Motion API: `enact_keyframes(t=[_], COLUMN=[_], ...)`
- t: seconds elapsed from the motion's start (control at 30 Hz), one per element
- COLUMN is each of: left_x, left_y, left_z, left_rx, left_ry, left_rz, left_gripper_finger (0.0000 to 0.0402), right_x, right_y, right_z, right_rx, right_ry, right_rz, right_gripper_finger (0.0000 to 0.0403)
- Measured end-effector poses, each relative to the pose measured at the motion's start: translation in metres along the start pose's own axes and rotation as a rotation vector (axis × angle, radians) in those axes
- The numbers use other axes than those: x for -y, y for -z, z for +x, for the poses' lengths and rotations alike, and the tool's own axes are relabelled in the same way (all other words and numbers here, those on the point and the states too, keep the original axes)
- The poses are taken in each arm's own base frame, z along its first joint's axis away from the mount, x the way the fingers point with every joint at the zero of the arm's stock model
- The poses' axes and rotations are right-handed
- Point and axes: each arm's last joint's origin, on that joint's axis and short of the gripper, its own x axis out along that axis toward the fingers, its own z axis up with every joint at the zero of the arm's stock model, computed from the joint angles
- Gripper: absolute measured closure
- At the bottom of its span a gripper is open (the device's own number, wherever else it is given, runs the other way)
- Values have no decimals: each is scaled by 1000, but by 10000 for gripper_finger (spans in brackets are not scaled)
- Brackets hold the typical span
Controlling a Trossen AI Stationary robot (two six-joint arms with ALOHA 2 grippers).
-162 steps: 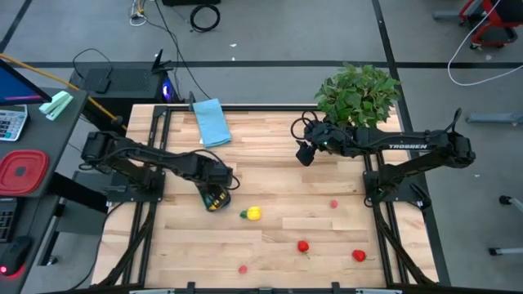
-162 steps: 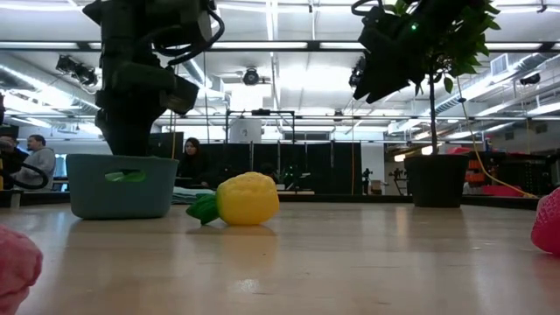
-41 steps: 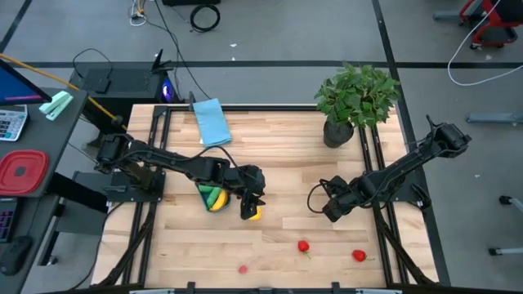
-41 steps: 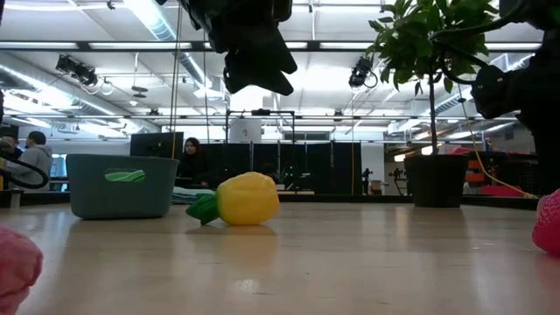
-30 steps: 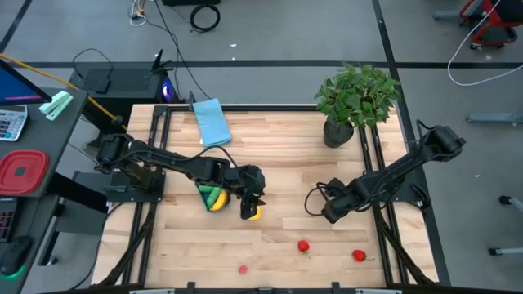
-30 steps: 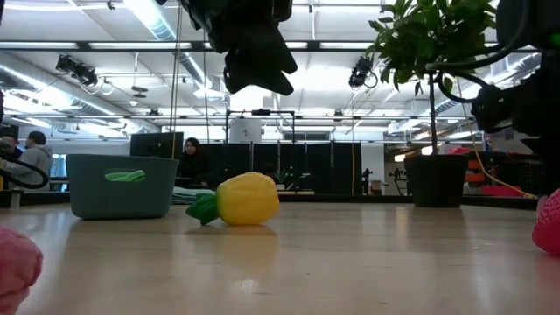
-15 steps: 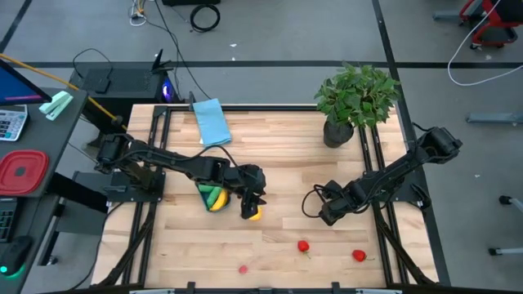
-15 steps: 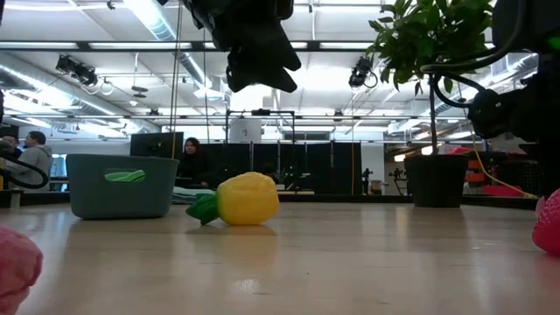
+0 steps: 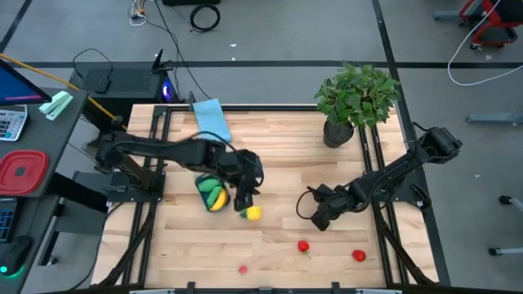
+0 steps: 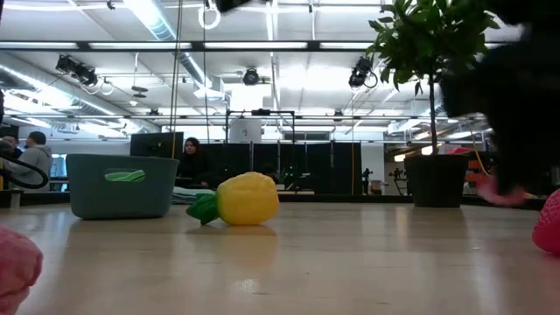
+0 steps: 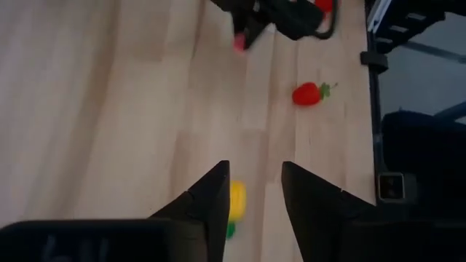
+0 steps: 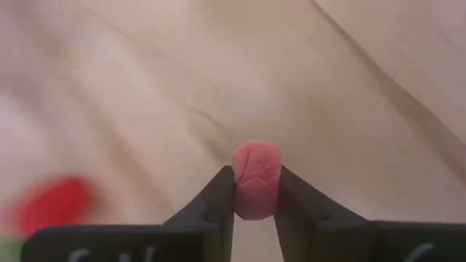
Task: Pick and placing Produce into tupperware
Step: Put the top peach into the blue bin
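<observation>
A yellow piece with a green stem lies on its side on the wooden table. My left gripper hangs partly open well above it, with nothing between its fingers. The teal tupperware stands beside it, with a banana and green pieces inside. At centre right, my right gripper is shut on a small pink piece. Two red pieces and a pink one lie near the front edge. My right gripper pinches the small pink piece by two opposite sides between its two fingertips. The fingers slant down at it from the table's right. Whether the piece is clear of the table, I cannot tell.
A potted plant stands at the far right corner and a light blue cloth lies at the far edge. Bare wood stretches between the two grippers. A red container sits on the side desk at the left.
My left gripper has risen out of the top of the low view and moved away from the tupperware; the yellow piece stays where it lay. My right gripper has moved well toward the table's near edge.
</observation>
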Motion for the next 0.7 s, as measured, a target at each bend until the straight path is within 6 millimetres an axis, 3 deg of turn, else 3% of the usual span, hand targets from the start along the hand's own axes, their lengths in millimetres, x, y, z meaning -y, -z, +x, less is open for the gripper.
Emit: enact_keyframes(t=[0.23,0.43,0.57,0.7], left_x=[2,-9,-20,-31], left_y=[-35,-50,-49,-42], left_z=[-90,-164,-190,-201], left_rx=[140,339,443,438], left_ry=[-52,-105,-152,-214], left_rz=[33,25,18,-11], left_gripper_finger=[287,291,290,292], right_x=[-47,-87,-122,-148], right_y=[-62,-121,-153,-181], right_z=[-26,-50,-41,-12], right_rx=[351,526,566,580], right_ry=[-328,-367,-368,-331], right_rz=[-138,-313,-461,-519], right_gripper_finger=[316,315,315,314])
